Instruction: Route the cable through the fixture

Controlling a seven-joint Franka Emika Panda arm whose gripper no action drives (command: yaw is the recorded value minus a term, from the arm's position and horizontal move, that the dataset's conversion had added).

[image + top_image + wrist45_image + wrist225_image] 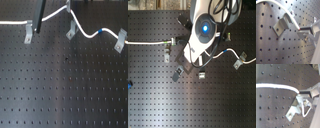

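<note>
Board (65, 90) is matt black perforated metal, fine hole grid, slight sheen under light. Fixture clips (71, 32) look like bare brushed metal, dull silver. Cable (87, 34) is smooth white, plastic-looking jacket, with a blue tape band (100, 31). Arm housing (203, 30) is glossy white plastic. Gripper (303, 31) fingers look satin grey metal.

Black perforated board (65, 95)

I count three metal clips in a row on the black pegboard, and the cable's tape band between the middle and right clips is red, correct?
Not quite. The first exterior view does show three clips on the pegboard, but the band on the cable, between the middle clip and the right clip, is blue, not red.
</note>
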